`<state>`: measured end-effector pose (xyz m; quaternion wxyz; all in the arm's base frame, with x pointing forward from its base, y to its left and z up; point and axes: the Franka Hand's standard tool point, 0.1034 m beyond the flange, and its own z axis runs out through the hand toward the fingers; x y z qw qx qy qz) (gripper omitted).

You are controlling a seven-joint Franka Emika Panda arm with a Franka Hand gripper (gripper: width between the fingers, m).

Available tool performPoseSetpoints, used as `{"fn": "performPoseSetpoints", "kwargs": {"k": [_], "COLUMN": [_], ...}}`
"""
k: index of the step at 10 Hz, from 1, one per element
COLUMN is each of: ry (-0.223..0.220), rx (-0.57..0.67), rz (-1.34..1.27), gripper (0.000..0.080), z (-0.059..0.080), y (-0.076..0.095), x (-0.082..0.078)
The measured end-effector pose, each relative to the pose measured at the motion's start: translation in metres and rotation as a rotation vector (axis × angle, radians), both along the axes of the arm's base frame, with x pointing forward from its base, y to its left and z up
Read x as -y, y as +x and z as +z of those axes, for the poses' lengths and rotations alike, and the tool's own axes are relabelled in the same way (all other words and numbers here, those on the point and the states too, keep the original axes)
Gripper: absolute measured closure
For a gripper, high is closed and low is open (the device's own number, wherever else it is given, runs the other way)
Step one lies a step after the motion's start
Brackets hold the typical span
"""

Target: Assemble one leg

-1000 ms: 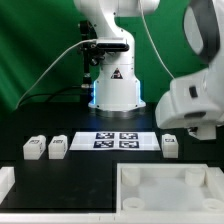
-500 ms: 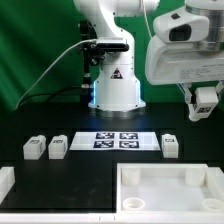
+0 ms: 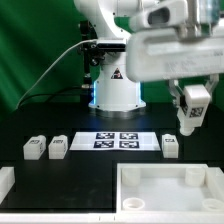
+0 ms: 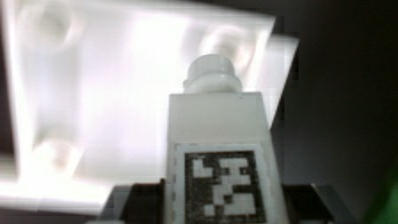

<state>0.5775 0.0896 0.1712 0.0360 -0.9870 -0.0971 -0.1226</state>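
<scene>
My gripper [image 3: 190,113] hangs at the exterior view's right, high above the table. It is shut on a white leg [image 3: 191,105] with a tag on one face. In the wrist view the leg [image 4: 217,120] stands upright between the dark fingers [image 4: 135,203], its tag towards the camera and its round peg tip pointing away. The large white tabletop [image 3: 165,178] lies at the front right; it is the blurred white surface [image 4: 98,90] behind the leg in the wrist view. Three more legs lie on the table: two on the left [image 3: 34,148] [image 3: 58,147] and one on the right [image 3: 170,146].
The marker board [image 3: 117,140] lies in the middle of the black table, in front of the robot base [image 3: 115,90]. Another white part [image 3: 6,181] shows at the front left edge. A green curtain is the backdrop.
The arm has swung across the exterior view's right. The gripper with the leg has moved a little left and up since half a second ago.
</scene>
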Motion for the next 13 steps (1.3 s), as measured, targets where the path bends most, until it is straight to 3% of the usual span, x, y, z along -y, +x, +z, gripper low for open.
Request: {"fn": "performPoseSetpoints", "kwargs": {"k": [1,4,6,7,8,10,13], "ry": [0.012,0.013,0.013,0.017,0.022,0.028,0.030], "rx": [0.103,0.342,0.316,0.314,0.310,0.329,0.330], "rz": [-0.018,-0.022,-0.018,-0.014,-0.013,-0.015,-0.017], "gripper": [0.0509,0.0509,0.0509,0.0509,0.0509,0.0509,0.0509], "z": [0.004,-0.003,-0.006,-0.015,-0.023,-0.025,-0.029], "y": [0.011,0.005,0.004,0.005,0.014,0.036,0.040], "x": [0.004,0.011,0.009,0.004,0.000,0.000,-0.001]}}
